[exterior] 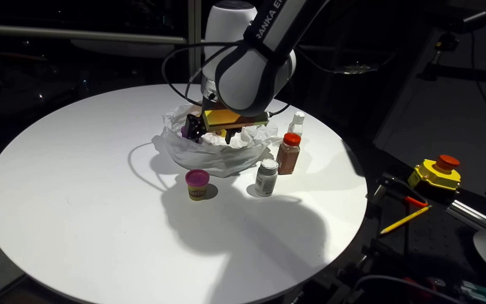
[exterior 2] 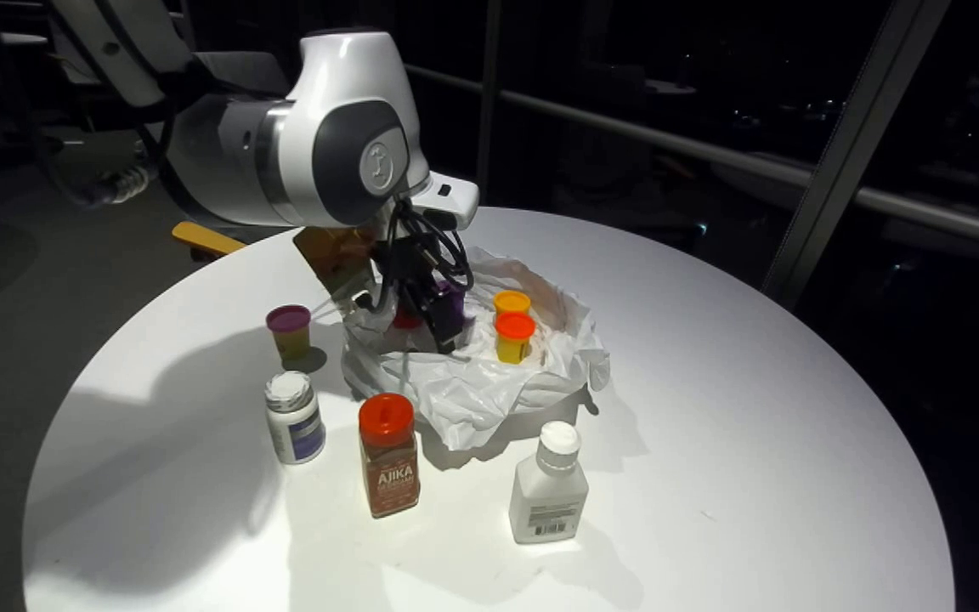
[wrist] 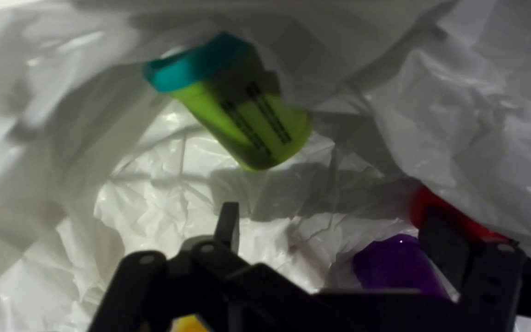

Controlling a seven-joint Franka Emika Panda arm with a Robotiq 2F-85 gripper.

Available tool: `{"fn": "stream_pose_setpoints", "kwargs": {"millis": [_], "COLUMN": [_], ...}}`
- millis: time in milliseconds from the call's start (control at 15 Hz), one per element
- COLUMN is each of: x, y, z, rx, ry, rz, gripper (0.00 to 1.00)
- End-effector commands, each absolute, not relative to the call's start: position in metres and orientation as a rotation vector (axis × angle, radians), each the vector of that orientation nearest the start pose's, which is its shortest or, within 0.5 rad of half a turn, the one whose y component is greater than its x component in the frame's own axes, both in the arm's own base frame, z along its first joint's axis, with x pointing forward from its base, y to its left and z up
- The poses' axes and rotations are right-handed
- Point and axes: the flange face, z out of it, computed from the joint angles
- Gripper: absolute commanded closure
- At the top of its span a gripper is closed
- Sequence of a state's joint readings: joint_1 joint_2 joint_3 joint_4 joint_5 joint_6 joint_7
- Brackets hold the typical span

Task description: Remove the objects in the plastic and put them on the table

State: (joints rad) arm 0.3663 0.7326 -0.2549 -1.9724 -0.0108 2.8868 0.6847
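Observation:
The white plastic bag (exterior: 220, 160) lies open on the round white table (exterior: 78, 202); it shows in both exterior views (exterior 2: 489, 399). My gripper (wrist: 337, 235) is open and reaches down into the bag, with nothing between its fingertips. In the wrist view, a green tub with a teal lid (wrist: 256, 120) lies tilted beyond the fingers. A purple object (wrist: 394, 263) lies close to the right finger. A red object (wrist: 450, 214) is partly hidden behind that finger and the bag. Two orange-lidded tubs (exterior 2: 512, 302) (exterior 2: 514, 338) stand in the bag in an exterior view.
On the table outside the bag stand a yellow tub with a purple-pink lid (exterior: 197, 185), a white bottle (exterior: 266, 179), a red-capped jar (exterior: 288, 155) and another white bottle (exterior 2: 549, 493). The bag's crumpled walls rise around the gripper.

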Motion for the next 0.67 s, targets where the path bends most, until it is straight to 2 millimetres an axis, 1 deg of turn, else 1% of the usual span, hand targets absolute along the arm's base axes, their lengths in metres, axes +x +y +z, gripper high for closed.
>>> {"fn": "stream_pose_setpoints", "kwargs": {"millis": [0, 200, 400, 600], "x": [0.617, 0.623, 0.63, 0.639], "y": [0.072, 0.061, 0.048, 0.04], "z": [0.123, 0.134, 0.138, 0.146], "rx": [-3.098, -3.129, -3.165, -3.191], "ry": [0.761, 0.744, 0.74, 0.734], "rz": [-0.401, -0.405, -0.384, -0.372], "gripper": [0.0, 0.0, 0.0, 0.0]}}
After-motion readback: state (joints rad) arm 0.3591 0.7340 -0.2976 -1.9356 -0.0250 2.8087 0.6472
